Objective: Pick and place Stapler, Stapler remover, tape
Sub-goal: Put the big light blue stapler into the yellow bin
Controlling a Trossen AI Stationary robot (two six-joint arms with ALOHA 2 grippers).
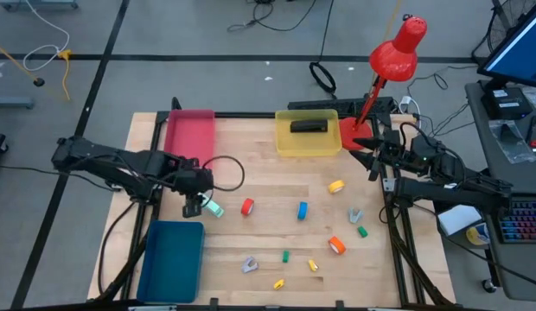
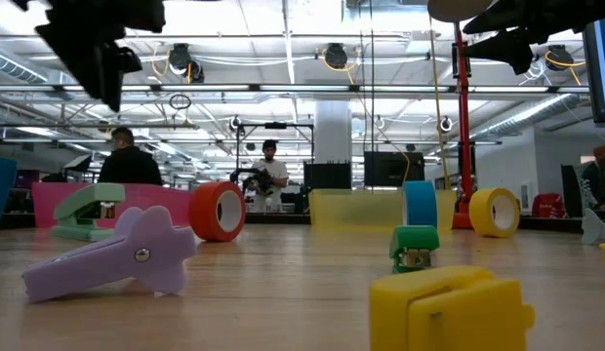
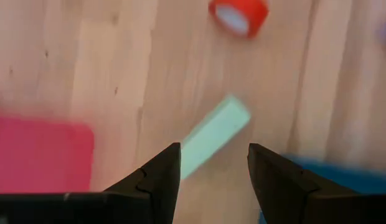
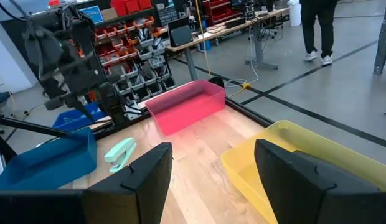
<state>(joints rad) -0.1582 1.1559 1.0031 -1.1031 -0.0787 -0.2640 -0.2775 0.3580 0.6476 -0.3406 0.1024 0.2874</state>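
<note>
- Nearest my low camera sat a yellow block (image 2: pixel 449 310) at the lower right, a purple staple remover (image 2: pixel 112 255) at the lower left, and a small green block (image 2: pixel 414 246) just behind.
- Farther back stood the mint-green stapler (image 2: pixel 86 211) at left, the red tape (image 2: pixel 218 210) beside it, then the blue tape (image 2: pixel 420 204) and yellow tape (image 2: pixel 495 212) to the right.
- From overhead, the left gripper (image 1: pixel 197 204) hovered over the stapler's end, left of centre, fingers apart and holding nothing.
- The orange tape (image 1: pixel 337 245) lay lower right.
- A second grey remover (image 1: pixel 355 214) lay right of centre.
- The right gripper (image 1: pixel 372 153) waited at the upper right beside the yellow bin (image 1: pixel 285 143), fingers apart and empty.
- A pink bin (image 1: pixel 188 132) sat upper left, a blue bin (image 1: pixel 171 259) lower left.
</note>
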